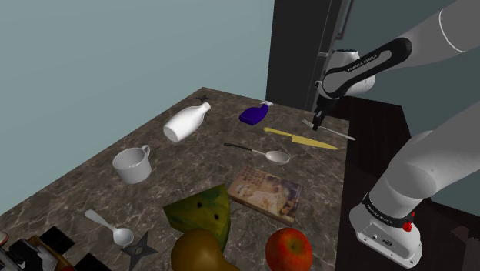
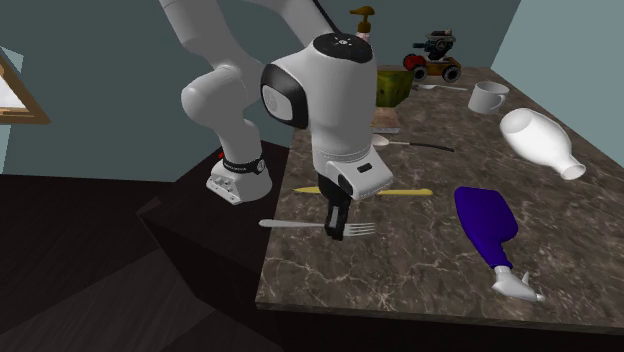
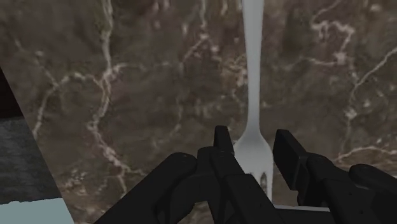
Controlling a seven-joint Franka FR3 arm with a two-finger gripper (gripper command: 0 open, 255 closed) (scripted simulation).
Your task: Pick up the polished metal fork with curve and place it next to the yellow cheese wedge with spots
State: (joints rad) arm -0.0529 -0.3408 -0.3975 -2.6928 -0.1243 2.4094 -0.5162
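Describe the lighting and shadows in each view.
Shoulder view: soft, even light on the table, no strong shadows under the cup or fork. Second exterior view: the floor beside the table is dim, and the gripper reads as flat black. Wrist view: the fork looks pale against the dark marbled top, without glare.

Fork (image 3: 253, 127) between parted jaws; brown marbled counter (image 3: 146, 83) beneath.

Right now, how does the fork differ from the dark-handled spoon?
The fork is pale throughout; the spoon has a dark handle. The fork ends in tines, the spoon in a round bowl. The fork lies between the gripper's open fingers; the spoon lies free. Both rest on the table.
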